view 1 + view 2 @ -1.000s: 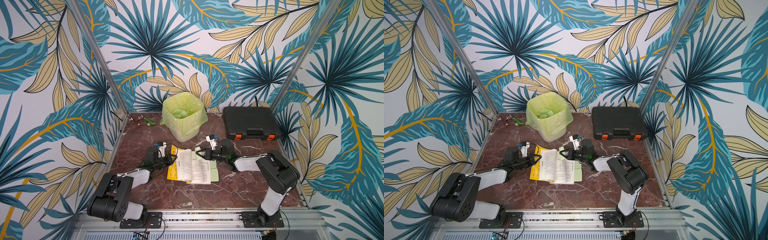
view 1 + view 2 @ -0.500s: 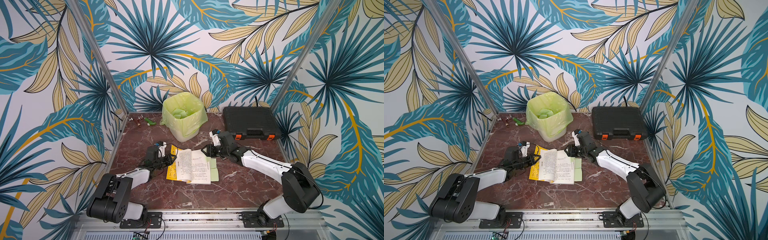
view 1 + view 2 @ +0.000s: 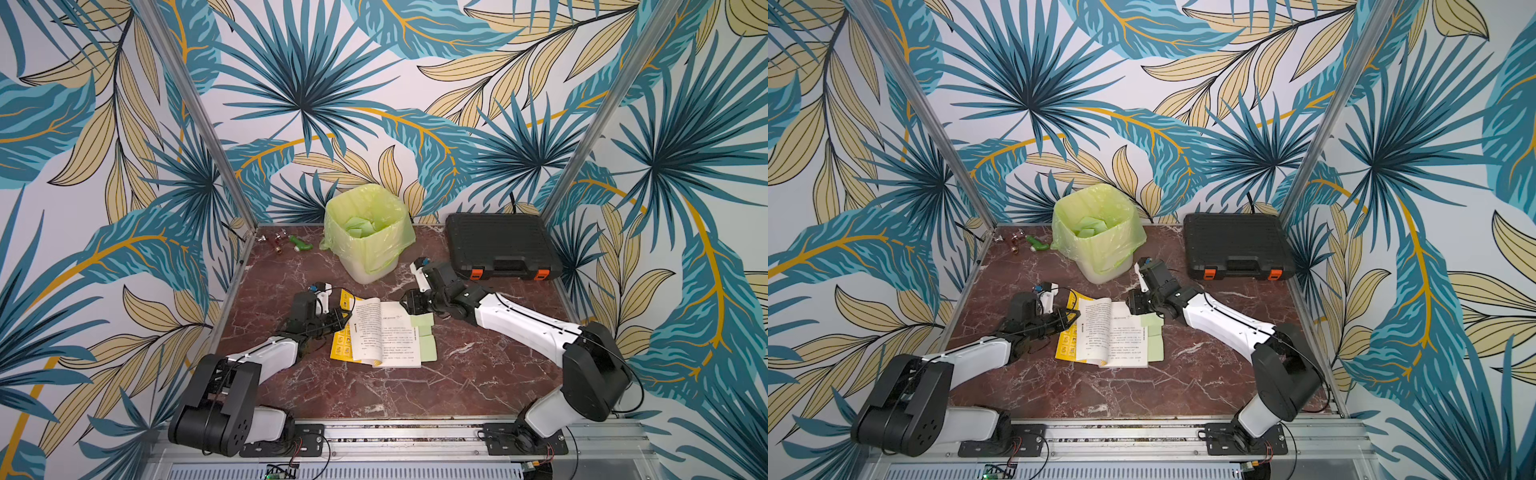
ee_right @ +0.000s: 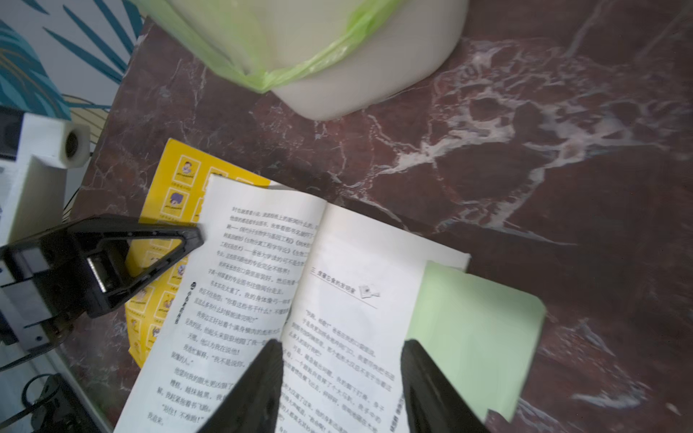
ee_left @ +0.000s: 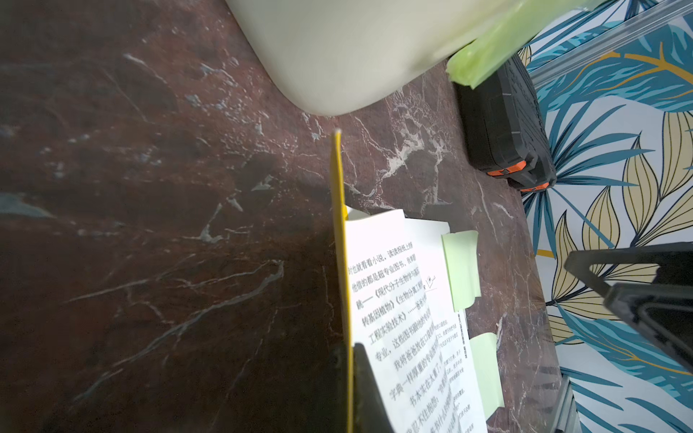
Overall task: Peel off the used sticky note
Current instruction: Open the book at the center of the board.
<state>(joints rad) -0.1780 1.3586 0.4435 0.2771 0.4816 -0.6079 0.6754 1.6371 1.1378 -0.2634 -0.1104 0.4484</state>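
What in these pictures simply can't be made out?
Small items in the table's far corner: too small in both top views to identify.
Papers inside the bin: mostly hidden by its green bag, top views.
Left gripper, pinching the yellow cover: fingers cut off by the left wrist picture's edge.

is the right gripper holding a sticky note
No, the right gripper is open above the book, and the green sticky note lies unpinched at the page edge.
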